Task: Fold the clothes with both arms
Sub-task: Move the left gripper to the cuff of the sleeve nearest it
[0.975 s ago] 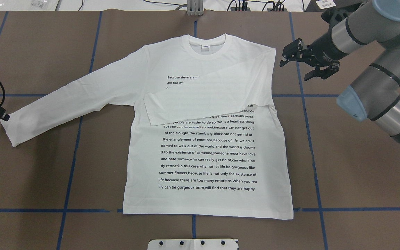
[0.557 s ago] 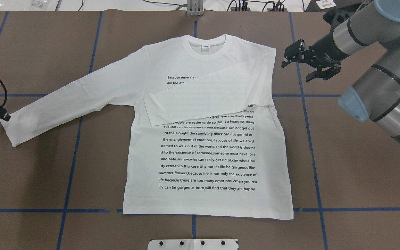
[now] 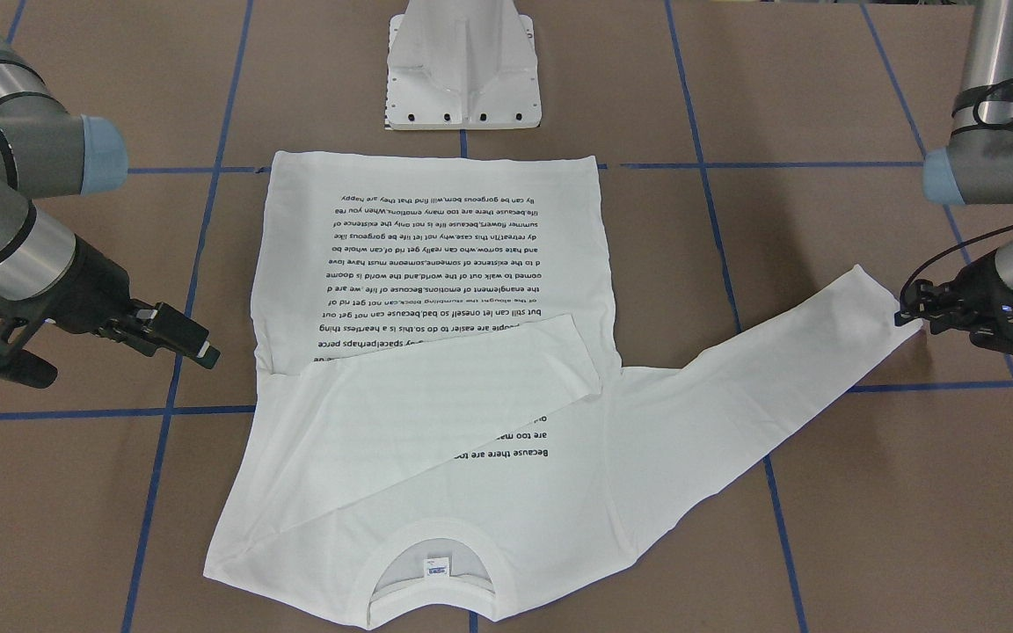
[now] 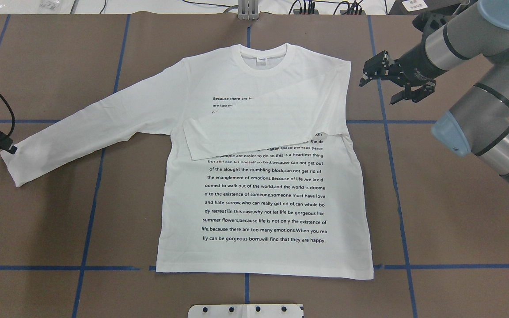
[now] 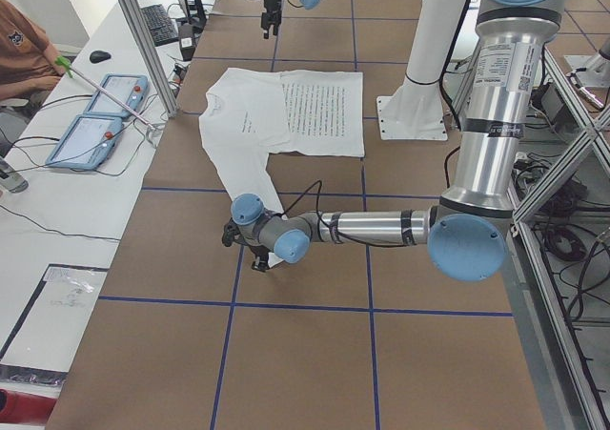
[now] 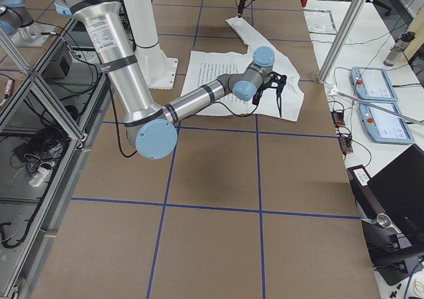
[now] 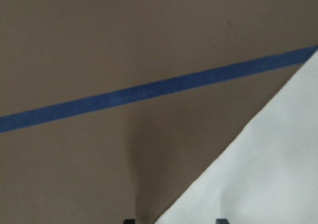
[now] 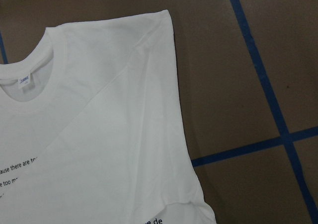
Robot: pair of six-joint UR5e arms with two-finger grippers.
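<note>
a: left gripper (image 4: 6,148) is sitting at the cuff of the outstretched sleeve, fingers parted, cuff corner lying between them.
b: t-shirt (image 4: 263,194)?
a: lying flat mid-table (image 4: 435,221), text side facing up, other sleeve folded across the chest.
b: right gripper (image 4: 378,90)?
a: hovering just beside the shoulder, fingers spread, holding nothing.

A brown table cover (image 4: 51,66) carried a grid of blue tape lines (image 4: 89,221). A white pedestal base (image 3: 464,66) stood on it at the middle of 1 long edge. On a white side bench (image 5: 57,220) lay 2 blue-edged teach pendants (image 5: 119,94), a keyboard (image 5: 157,25) and a mouse (image 5: 100,56). A person in an orange top (image 5: 24,53) was at the bench. An aluminium post (image 5: 143,44) rose beside the pendants.
</note>
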